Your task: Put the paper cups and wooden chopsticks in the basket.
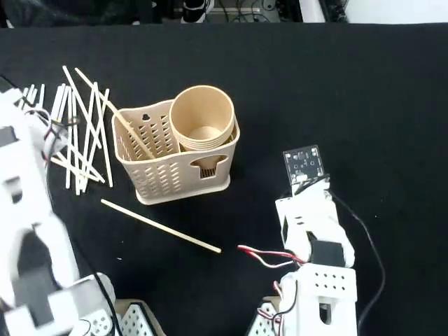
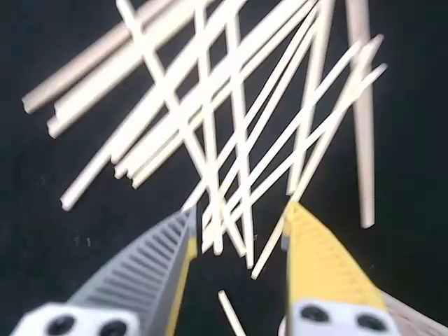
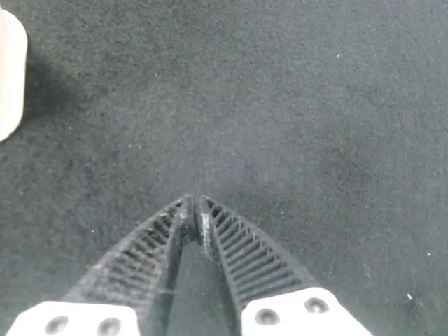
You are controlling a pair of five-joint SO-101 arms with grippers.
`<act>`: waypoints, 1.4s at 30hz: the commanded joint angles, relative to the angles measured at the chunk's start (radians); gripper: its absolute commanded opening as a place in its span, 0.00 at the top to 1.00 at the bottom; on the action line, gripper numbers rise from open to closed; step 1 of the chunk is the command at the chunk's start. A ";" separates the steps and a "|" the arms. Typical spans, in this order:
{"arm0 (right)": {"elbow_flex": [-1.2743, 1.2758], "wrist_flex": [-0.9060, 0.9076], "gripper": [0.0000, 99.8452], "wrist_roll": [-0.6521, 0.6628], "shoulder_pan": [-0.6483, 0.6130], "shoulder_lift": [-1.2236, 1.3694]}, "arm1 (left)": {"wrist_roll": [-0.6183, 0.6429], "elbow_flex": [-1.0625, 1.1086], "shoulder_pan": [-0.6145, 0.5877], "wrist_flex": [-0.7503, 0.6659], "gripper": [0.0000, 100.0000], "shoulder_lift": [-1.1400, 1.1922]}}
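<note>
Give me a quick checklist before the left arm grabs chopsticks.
1. Left gripper open: ok.
2. Left gripper over the pile: ok.
3. Just one stick between its jaws: not ok, several cross there.
4. Basket upright, slot free beside the cups: ok.
5. Right gripper out of the way: ok, shut over bare table.
6. Lone chopstick in basket: not ok, on table.

Light is even and diffuse, from overhead. The black tabletop [image 1: 364,91] is matte with no glare. The white left arm [image 1: 21,182] is overexposed at the near left. The chopsticks [image 2: 236,105] wash out pale. A pale object [image 3: 8,70] throws a soft shadow beside it.
</note>
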 commanded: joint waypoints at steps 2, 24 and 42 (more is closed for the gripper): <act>0.002 -0.018 0.98 0.008 0.011 -0.012 | -0.009 -0.257 -0.058 -0.021 0.79 0.382; 0.002 -0.017 0.98 0.008 0.012 -0.012 | -0.017 -0.808 -0.096 0.221 0.97 0.918; -0.481 0.433 0.98 0.006 0.077 -0.012 | -0.281 -0.763 -0.128 0.617 0.97 0.405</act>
